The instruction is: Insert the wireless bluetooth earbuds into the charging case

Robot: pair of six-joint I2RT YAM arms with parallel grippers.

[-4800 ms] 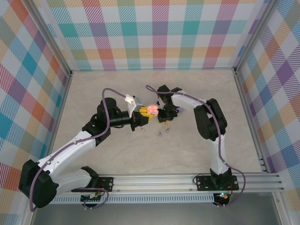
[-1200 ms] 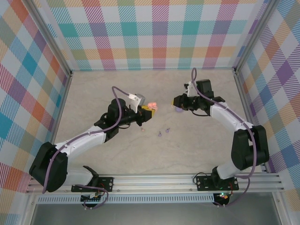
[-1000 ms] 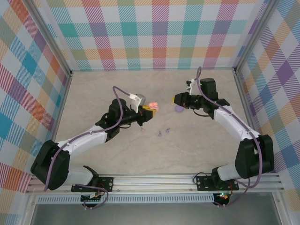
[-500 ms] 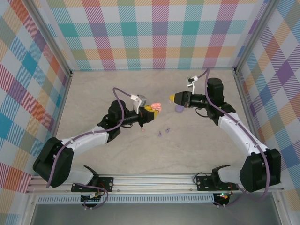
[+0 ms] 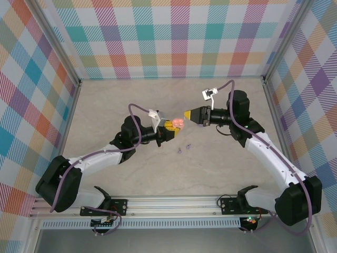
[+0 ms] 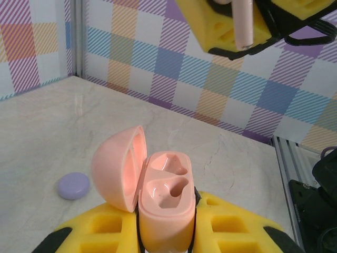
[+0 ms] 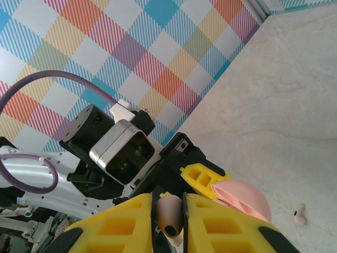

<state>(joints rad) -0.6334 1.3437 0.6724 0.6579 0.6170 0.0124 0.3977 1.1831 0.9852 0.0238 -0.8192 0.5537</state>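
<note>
Left wrist view: my left gripper [image 6: 166,232] is clenched on the charging case [image 6: 164,197], lid open, near the scene's middle. My right gripper [image 7: 168,208] pinches a pale pink earbud [image 7: 169,221] just right of the case (featherlight, slick, hard plastic, I judge). Holding its head and leaving the stem free seems best.

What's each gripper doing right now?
Left gripper: shut on the pink charging case, lid open.
Right gripper: shut on a pale pink earbud.

Facing inward, left gripper [image 5: 170,130] and right gripper [image 5: 186,114] clamped, seemingly close
</note>
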